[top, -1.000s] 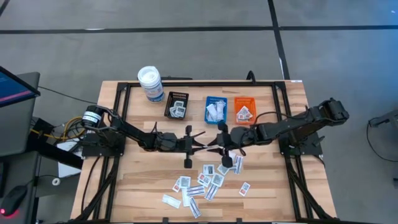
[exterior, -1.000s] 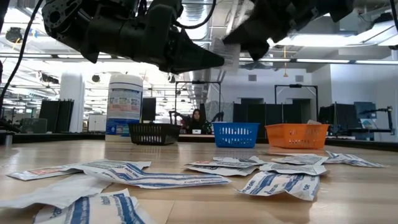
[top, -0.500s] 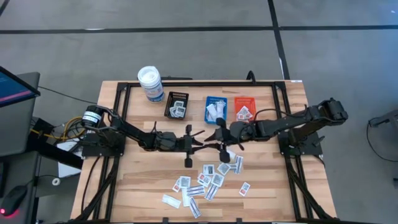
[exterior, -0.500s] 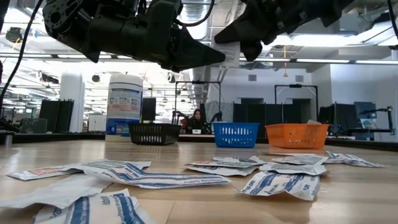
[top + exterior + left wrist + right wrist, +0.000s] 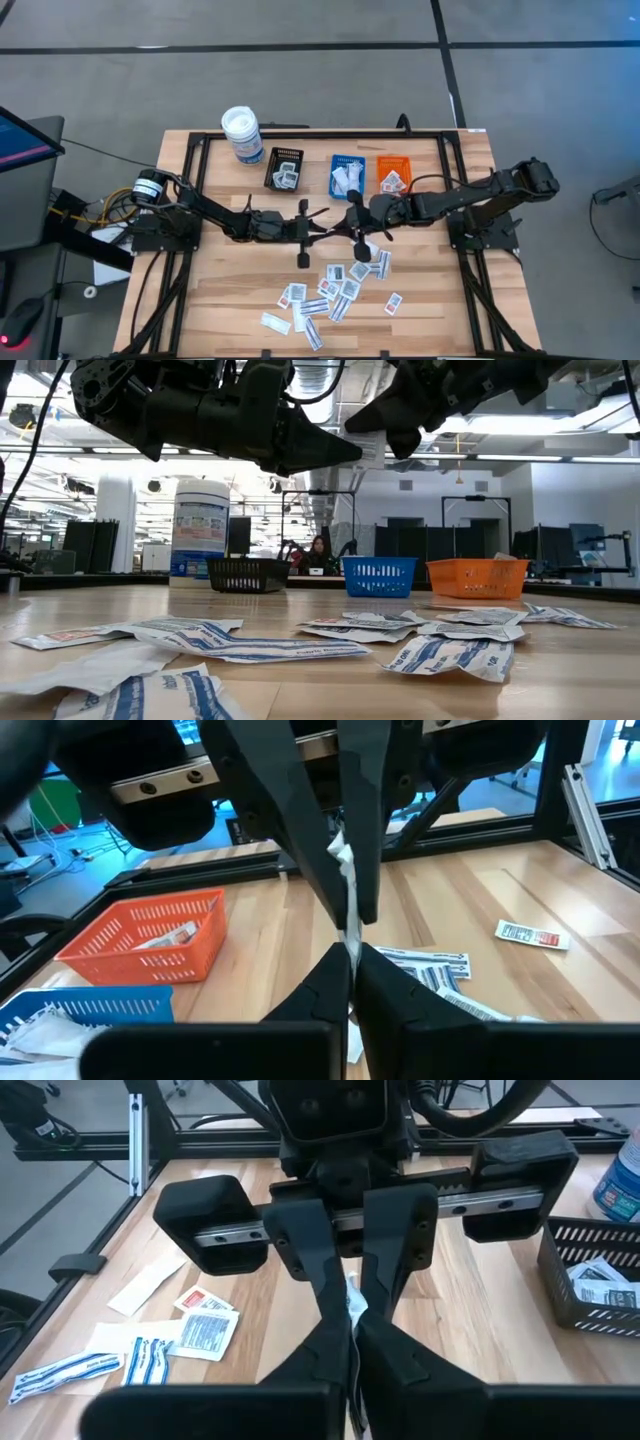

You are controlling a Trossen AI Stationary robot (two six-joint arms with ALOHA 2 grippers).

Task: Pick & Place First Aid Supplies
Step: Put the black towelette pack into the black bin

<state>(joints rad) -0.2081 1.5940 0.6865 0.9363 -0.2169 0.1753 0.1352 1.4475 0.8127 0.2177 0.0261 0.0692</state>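
change: your right gripper (image 5: 347, 229) has just clamped its fingers shut, where a moment ago they stood apart; they now pinch the same small white packet (image 5: 342, 860) that the left gripper (image 5: 322, 233) holds.
left fingers: clenched on the packet's other edge, tip to tip with the right ones, above the bench (image 5: 228, 285).
meaning: looks like a hand-over in mid-air; you likely need the left to let go before the packet can travel to a tray.
packet place: between the two sets of fingertips, off the bench.
loose supplies (image 5: 335, 288): scattered on the bench just below and beyond the right fingers.
trays: black tray (image 5: 284, 169), blue tray (image 5: 347, 174), orange tray (image 5: 393, 174), in a row behind the fingers.
canister (image 5: 242, 135): well apart, beside the black tray.
in the way: nothing between fingers and trays that you can see; each arm crowds the other.
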